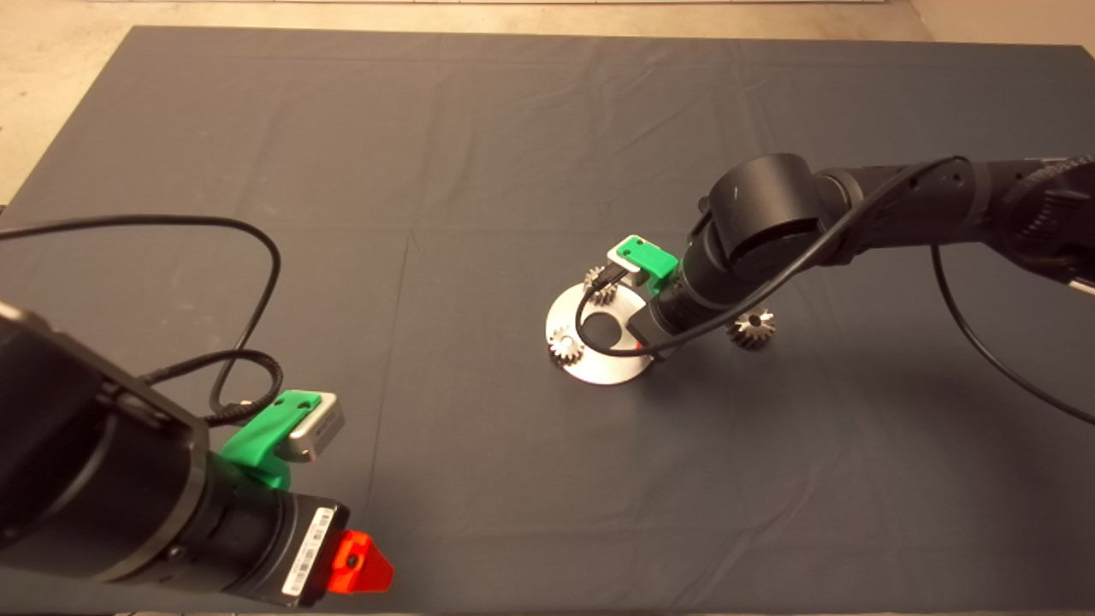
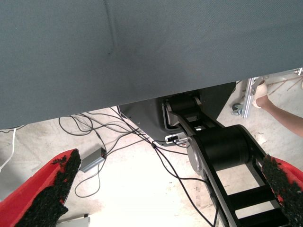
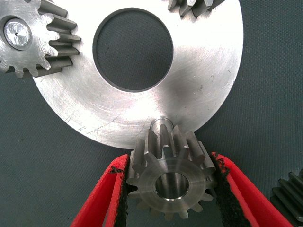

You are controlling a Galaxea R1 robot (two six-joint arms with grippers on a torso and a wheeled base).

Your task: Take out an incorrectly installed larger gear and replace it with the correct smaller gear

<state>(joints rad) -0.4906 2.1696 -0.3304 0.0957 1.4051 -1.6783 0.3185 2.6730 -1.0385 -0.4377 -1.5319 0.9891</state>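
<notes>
Here the right gripper (image 3: 173, 182) reaches down, jaws pinching a gear (image 3: 170, 177) at the plate (image 3: 208, 94) rim.

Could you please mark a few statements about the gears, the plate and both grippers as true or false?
1. The right gripper has its fingers shut on a silver toothed metal gear. True.
2. The round silver metal plate carries no gears. False: two pale gears sit on it.
3. The left gripper works at the plate. False: it waits open at the dark mat's lower left edge.
4. A dark toothed gear lies on the mat, apart from the plate. True.
</notes>
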